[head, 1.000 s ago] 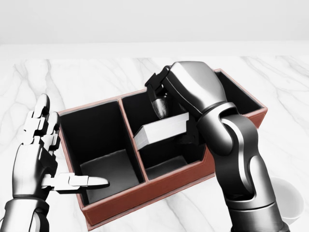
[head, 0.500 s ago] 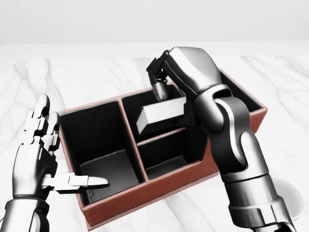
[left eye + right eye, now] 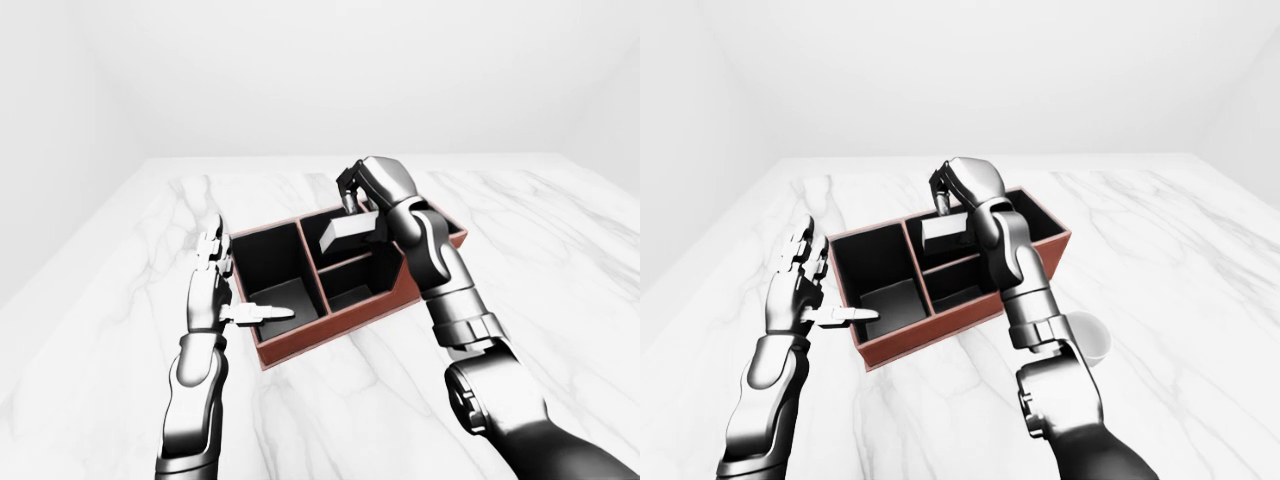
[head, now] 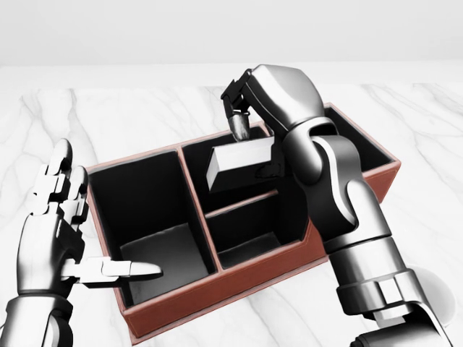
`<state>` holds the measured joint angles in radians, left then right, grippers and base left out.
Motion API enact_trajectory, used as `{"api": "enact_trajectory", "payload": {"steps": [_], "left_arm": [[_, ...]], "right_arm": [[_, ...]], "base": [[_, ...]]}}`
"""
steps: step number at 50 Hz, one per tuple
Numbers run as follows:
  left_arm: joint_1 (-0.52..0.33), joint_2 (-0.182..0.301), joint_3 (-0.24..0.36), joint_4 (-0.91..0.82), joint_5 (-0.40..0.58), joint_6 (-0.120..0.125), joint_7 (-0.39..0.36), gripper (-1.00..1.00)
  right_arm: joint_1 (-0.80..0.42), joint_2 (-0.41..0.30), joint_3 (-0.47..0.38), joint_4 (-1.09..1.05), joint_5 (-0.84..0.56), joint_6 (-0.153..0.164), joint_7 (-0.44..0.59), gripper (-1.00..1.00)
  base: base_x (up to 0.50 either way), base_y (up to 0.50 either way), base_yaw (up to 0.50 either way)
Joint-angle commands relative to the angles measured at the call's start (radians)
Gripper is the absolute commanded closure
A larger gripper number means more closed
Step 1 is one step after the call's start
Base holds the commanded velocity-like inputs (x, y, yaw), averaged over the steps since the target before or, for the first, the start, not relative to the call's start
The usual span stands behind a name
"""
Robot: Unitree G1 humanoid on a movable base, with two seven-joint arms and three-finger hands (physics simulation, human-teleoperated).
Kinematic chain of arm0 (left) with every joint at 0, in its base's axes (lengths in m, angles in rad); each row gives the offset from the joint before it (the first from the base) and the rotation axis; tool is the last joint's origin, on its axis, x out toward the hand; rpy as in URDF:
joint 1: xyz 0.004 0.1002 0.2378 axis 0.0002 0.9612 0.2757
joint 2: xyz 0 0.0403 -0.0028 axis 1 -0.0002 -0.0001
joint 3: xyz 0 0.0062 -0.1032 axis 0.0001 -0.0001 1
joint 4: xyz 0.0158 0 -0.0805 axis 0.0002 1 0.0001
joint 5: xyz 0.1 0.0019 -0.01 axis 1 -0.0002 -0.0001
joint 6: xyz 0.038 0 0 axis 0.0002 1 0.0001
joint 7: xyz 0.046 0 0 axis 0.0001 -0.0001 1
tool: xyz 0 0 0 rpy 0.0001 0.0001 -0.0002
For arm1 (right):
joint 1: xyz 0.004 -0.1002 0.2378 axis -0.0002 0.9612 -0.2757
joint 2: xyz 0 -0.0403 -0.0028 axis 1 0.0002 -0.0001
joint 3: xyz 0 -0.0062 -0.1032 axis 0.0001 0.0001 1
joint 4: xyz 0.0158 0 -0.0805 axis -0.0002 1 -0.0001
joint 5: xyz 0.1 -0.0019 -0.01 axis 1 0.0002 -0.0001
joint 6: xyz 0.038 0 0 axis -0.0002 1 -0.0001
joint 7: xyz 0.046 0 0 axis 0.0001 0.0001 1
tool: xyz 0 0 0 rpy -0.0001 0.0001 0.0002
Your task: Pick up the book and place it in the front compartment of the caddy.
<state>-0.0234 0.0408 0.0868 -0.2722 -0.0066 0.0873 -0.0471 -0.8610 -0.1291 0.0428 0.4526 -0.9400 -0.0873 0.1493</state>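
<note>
The caddy (image 4: pixel 206 298) is a red-brown box with black compartments on the marble table. It has a large compartment at the left and two small ones in the middle, split by a divider (image 4: pixel 239 203). My right hand (image 4: pixel 248 142) is shut on the pale grey book (image 4: pixel 239 165). It holds the book tilted above the upper small compartment, over the divider. My left hand (image 4: pixel 81 233) is open beside the caddy's left wall, its thumb reaching over the large compartment. My right arm hides most of the caddy's right part.
A white cup (image 3: pixel 1091 340) stands on the marble table (image 4: pixel 130 116) at the lower right of the caddy, partly behind my right forearm. The table runs on to both sides of the views.
My right hand has raised the book from low in the middle compartments to above the divider, toward the top of the view. My left hand has barely moved.
</note>
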Motion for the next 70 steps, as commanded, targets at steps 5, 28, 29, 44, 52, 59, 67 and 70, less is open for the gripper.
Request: {"api": "enact_trajectory", "payload": {"steps": [5, 28, 29, 44, 52, 59, 67, 70], "left_arm": [[-0.002, 0.002, 0.002, -0.006, -0.001, 0.000, 0.003, -1.00], [-0.029, 0.015, 0.033, 0.052, -0.025, 0.000, 0.000, -1.00], [-0.040, 0.019, 0.039, 0.057, -0.029, 0.000, 0.002, -1.00], [-0.049, 0.025, 0.043, 0.049, -0.038, 0.000, 0.011, -1.00], [-0.045, 0.024, 0.040, 0.041, -0.037, 0.000, 0.011, -1.00], [-0.040, 0.022, 0.036, 0.048, -0.035, 0.000, 0.011, -1.00], [-0.045, 0.025, 0.041, 0.046, -0.039, 0.000, 0.011, -1.00], [-0.046, 0.026, 0.042, 0.037, -0.040, 0.000, 0.012, -1.00]], "right_arm": [[-0.071, 0.002, -0.006, 0.124, -0.003, 0.000, -0.090, 1.00], [-0.133, 0.025, 0.013, 0.256, -0.030, 0.000, -0.155, 1.00], [-0.134, 0.028, 0.014, 0.257, -0.032, 0.000, -0.155, 1.00], [-0.193, 0.034, 0.020, 0.369, -0.042, 0.000, -0.207, 1.00], [-0.216, 0.038, 0.024, 0.418, -0.050, 0.000, -0.236, 1.00], [-0.243, 0.036, 0.027, 0.491, -0.056, 0.000, -0.274, 1.00], [-0.267, 0.038, 0.032, 0.547, -0.065, 0.000, -0.302, 1.00], [-0.267, 0.042, 0.034, 0.550, -0.068, 0.000, -0.304, 1.00]], "base": [[0.00, 0.00, 0.00], [0.00, 0.00, 0.00], [0.00, 0.00, 0.00], [0.00, 0.00, 0.00], [0.00, 0.00, 0.00], [0.00, 0.00, 0.00], [0.00, 0.00, 0.00], [0.00, 0.00, 0.00]]}}
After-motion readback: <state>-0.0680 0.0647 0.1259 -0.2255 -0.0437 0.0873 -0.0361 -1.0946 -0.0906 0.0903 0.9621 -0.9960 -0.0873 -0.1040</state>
